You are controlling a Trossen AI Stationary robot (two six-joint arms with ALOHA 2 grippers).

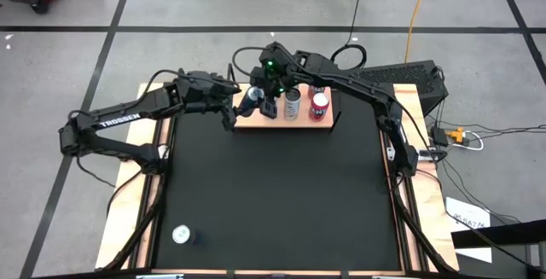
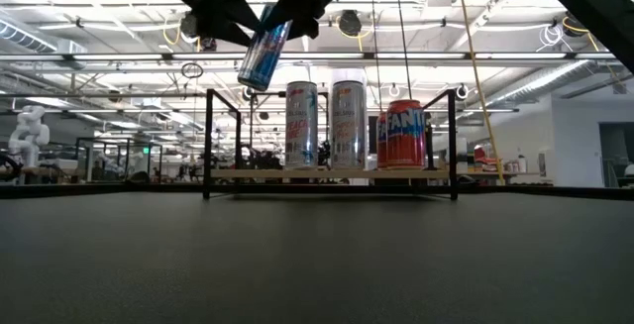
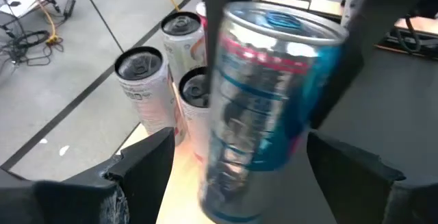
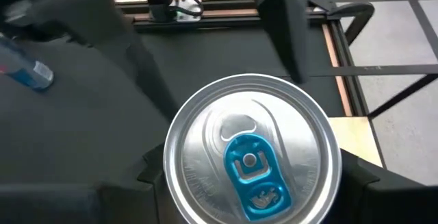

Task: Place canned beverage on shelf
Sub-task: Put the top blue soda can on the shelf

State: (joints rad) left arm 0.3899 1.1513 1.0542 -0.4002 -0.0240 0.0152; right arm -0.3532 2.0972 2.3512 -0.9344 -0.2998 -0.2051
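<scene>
- Above the left end of the shelf (image 2: 327,172) we have a blue-and-silver can (image 2: 262,54) in the air, tilted, its base about level with the tops of the tall cans already standing on the board.
- We read both arms as meeting at this can. Left wrist view: the can (image 3: 274,107) fills the space between the left gripper (image 3: 239,172) fingers, but their dark pads stand a little off its sides, so we judge that gripper open around it, not squeezing.
- Right wrist view: we look straight down on the can's lid and blue tab (image 4: 251,161), the right gripper (image 4: 250,172) fingers flanking it closely; we cannot tell whether they are clamping it.
- On the shelf: two tall pale cans (image 2: 301,124) side by side, then a shorter red-orange can (image 2: 400,134), with at least one more can behind. The open space is at the left, beside the nearest tall can.
- To do this step well, we judge: bring the can upright before lowering, keep it clear of the neighbouring tall can and the black end rail (image 2: 208,144), set the base flat on the wood, and only then let go.
- One more can (image 1: 181,235) lies far off, near the mat's front-left corner.
</scene>
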